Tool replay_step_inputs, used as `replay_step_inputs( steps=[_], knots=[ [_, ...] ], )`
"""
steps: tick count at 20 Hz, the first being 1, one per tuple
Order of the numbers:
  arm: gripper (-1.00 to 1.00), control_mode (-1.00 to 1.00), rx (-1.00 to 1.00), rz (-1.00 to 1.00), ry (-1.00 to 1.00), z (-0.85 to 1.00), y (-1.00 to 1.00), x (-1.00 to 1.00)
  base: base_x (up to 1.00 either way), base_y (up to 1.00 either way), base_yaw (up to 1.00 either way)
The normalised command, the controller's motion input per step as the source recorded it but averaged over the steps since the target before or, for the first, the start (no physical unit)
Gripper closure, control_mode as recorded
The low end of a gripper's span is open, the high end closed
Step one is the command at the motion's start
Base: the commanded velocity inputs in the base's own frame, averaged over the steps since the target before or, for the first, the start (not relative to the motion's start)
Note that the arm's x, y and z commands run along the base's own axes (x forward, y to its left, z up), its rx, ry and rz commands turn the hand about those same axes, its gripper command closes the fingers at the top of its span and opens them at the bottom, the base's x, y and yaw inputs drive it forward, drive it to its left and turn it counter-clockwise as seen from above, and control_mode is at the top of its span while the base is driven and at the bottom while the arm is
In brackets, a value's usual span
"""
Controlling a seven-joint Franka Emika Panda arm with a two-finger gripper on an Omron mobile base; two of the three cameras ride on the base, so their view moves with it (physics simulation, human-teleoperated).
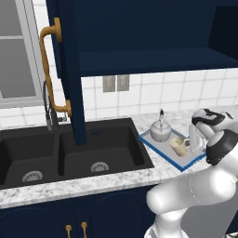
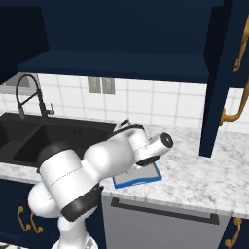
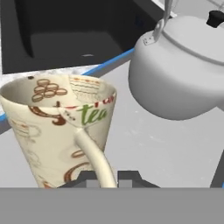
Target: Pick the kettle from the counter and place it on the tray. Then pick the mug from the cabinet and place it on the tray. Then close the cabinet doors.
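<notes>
The cream mug (image 3: 57, 127) with brown print stands upright on the grey, blue-rimmed tray (image 3: 144, 148). Its loop handle runs down between my two fingertips, and my gripper (image 3: 106, 177) is shut on that handle. The silvery kettle (image 3: 179, 70) sits on the same tray just beyond the mug. From the left base view the kettle (image 1: 159, 131) is at the tray's (image 1: 148, 142) far end, the mug (image 1: 178, 146) nearer, and my gripper (image 1: 189, 144) at its right side. Both cabinet doors hang open: the left door (image 1: 69, 69) and the right door (image 2: 221, 73).
The black double sink (image 1: 69, 153) and its faucet (image 1: 49, 109) lie left of the tray. Marble counter (image 2: 194, 170) stretches to the right. The navy cabinet shelf (image 1: 153, 58) hangs overhead. My arm covers most of the tray (image 2: 141, 176) in the right base view.
</notes>
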Motion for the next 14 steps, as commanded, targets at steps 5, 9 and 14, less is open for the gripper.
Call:
replay_step_inputs(
  steps=[5,9,14],
  knots=[
    [1.00,-1.00,0.00,0.04,-0.11,-0.24,-0.23,0.00,0.00,0.00,0.00],
    [-1.00,-1.00,0.00,0.04,-0.14,-0.17,-0.22,-0.01,0.00,0.00,0.00],
    [-1.00,-1.00,0.00,0.00,-0.07,-0.09,-0.09,-0.01,0.00,0.00,0.00]
  ],
)
